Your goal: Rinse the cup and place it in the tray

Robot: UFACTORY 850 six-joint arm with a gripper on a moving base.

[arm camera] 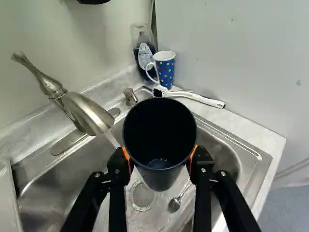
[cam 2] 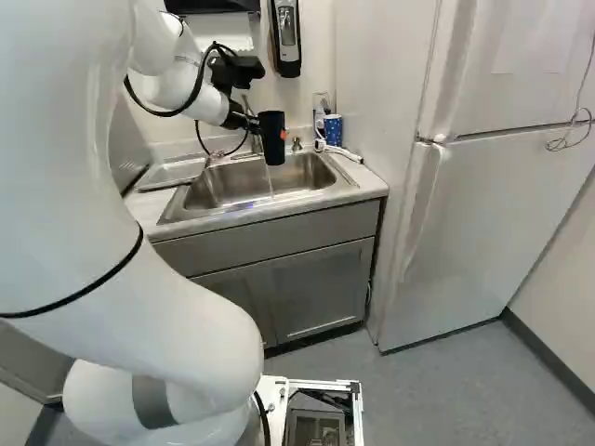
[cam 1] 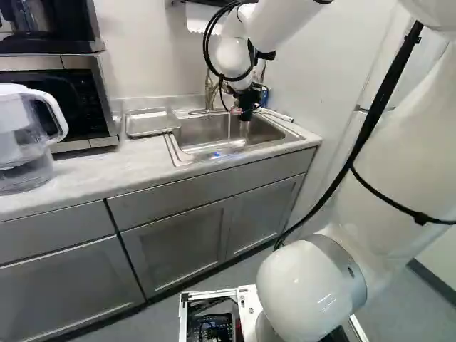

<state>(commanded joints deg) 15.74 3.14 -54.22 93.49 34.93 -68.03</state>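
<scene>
A pale wall (cam 1: 142, 50) rises behind the hand (cam 2: 266, 128), with a dispenser (cam 2: 287, 39) mounted on it above and a little to the hand's right. Below the hand runs a light, marbled worktop (cam 1: 85, 174) over grey panelled cabinets (cam 1: 174, 242). Well to its left, a microwave (cam 1: 84, 107) stands against the wall. To its right is a tall white refrigerator (cam 2: 465, 223), and farther right a pale side wall (cam 2: 562, 279) meets blue-grey flooring (cam 2: 437, 390) at a dark baseboard (cam 2: 550, 360). Light glints softly on the refrigerator doors.
</scene>
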